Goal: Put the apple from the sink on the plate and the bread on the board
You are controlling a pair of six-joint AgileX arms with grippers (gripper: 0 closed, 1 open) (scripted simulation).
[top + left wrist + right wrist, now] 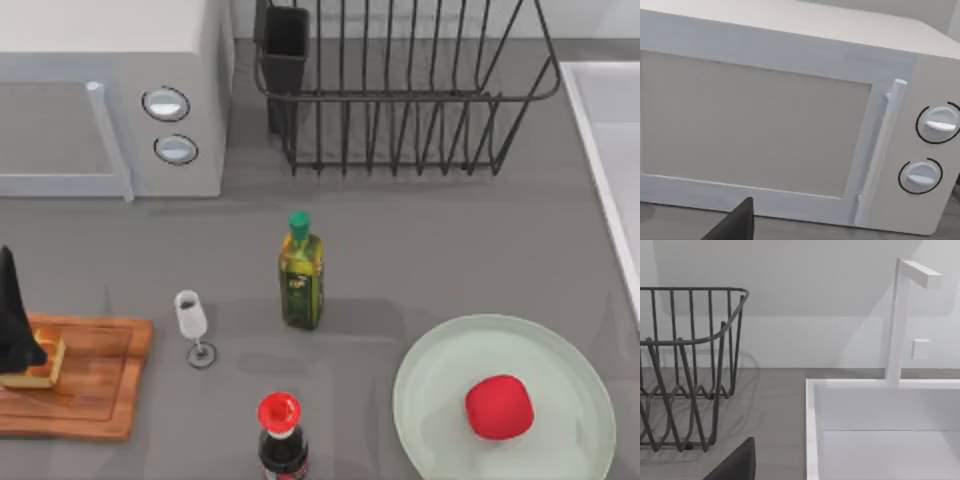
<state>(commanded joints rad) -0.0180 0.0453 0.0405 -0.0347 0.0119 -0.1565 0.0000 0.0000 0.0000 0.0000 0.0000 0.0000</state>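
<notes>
The red apple (pixel 498 407) lies on the pale green plate (pixel 445 375) at the table's front right. On the wooden board (pixel 95 385) at the front left rests the bread (pixel 45 365), a tan slice near the board's left end. My left gripper (pixel 14 305) is a dark shape at the top view's left edge, over the board and overlapping the bread's left side. A dark piece of it (pixel 735 225) shows in the left wrist view. The white sink (pixel 612 130) runs along the right edge, and its basin (pixel 880 410) looks bare. A dark piece of my right gripper (pixel 735 465) shows beside it.
A microwave (pixel 110 100) stands at the back left and a wire dish rack (pixel 400 100) at the back middle. An olive oil bottle (pixel 301 272), a wine glass (pixel 192 325) and a red-capped dark bottle (pixel 281 430) stand between board and plate. A tap (pixel 900 320) rises behind the sink.
</notes>
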